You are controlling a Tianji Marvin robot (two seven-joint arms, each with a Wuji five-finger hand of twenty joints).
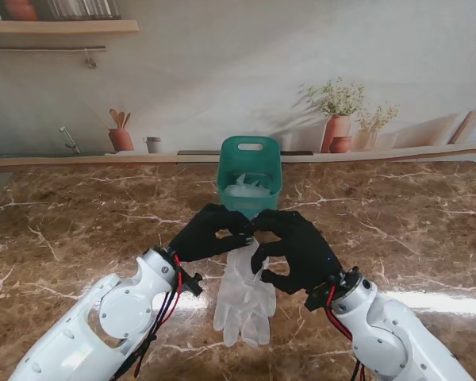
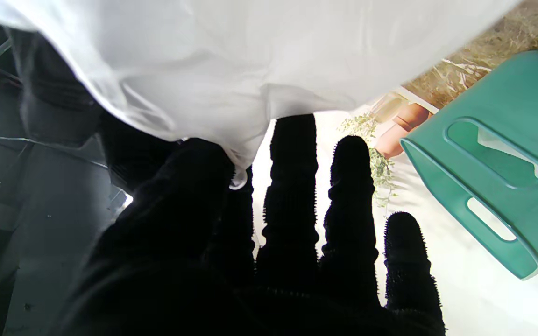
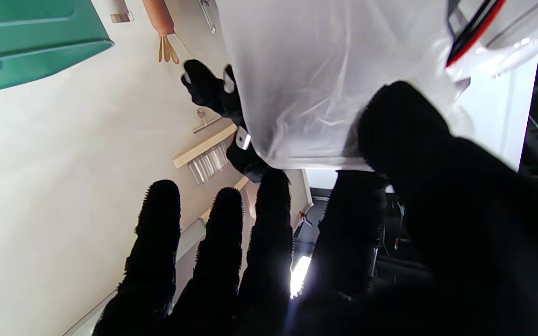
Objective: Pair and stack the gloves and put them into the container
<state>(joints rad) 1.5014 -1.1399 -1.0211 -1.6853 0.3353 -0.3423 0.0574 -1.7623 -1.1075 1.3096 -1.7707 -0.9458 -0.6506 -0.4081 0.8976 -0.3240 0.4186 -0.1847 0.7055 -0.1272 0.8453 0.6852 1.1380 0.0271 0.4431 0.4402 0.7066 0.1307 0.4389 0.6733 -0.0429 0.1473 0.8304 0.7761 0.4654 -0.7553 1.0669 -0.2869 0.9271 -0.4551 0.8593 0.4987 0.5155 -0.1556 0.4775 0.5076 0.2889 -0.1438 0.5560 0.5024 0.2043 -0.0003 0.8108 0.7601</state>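
Stand view, gloves (image 1: 244, 298) hanging from both hands

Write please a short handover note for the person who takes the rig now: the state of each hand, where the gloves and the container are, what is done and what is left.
Left hand: half open and opening on the translucent gloves, at the cuff edge.
Right hand: closing on the same cuff, from the other side.
The gloves hang from both hands, fingers pointing toward me, in front of the green container. How many layers are held I cannot tell.
Done: something translucent, likely gloves, already lies in the container.
Left: carry the held gloves forward over the rim and release them inside.
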